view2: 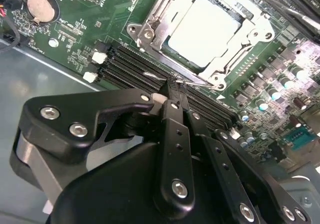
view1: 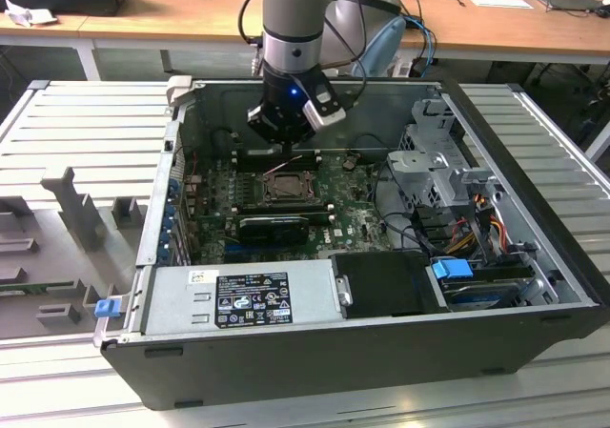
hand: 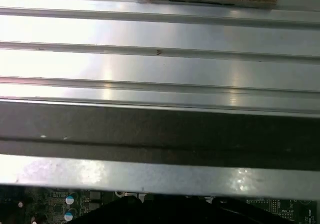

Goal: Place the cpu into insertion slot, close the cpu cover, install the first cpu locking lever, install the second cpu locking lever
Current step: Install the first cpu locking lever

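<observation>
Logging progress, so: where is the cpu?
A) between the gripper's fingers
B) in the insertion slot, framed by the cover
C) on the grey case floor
B: in the second wrist view the cpu lies flat in the insertion slot, the cpu cover framing it.

Wooden desk (view1: 191,13) behind — ribbed metal table (view1: 86,123) below.

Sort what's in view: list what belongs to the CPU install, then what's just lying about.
Job in hand: cpu in the insertion slot; cpu cover down around it; locking lever; gripper, tips at that lever.

Lying about: coin battery; memory slots; power supply.
</observation>
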Action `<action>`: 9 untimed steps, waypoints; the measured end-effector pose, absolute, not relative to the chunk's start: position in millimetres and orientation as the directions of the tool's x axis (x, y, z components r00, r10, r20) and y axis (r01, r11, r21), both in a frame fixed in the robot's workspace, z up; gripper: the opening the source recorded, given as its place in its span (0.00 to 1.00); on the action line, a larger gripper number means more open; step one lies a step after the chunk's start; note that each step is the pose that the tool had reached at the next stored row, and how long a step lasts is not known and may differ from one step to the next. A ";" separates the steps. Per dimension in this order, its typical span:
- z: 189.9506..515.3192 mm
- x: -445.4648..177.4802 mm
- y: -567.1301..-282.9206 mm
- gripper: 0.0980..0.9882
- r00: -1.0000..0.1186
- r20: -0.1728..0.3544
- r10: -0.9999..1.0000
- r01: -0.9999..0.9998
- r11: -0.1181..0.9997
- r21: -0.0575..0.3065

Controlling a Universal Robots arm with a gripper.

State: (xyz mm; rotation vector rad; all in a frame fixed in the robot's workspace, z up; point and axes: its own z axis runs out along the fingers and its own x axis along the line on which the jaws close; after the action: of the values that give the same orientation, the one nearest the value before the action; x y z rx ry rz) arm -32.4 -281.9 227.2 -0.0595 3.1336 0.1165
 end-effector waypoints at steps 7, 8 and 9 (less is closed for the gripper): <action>223.6 -24.0 -281.8 0.01 -1.000 -0.007 -0.028 -0.028 0.997 0.074; 222.8 -23.7 -281.8 0.01 -1.000 -0.008 -0.028 -0.028 0.997 0.074; 222.2 -23.2 -281.8 0.01 -1.000 -0.008 -0.027 -0.028 0.997 0.074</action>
State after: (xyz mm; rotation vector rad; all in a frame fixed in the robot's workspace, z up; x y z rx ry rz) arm -23.2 -281.8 222.2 -0.0434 3.1318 0.1155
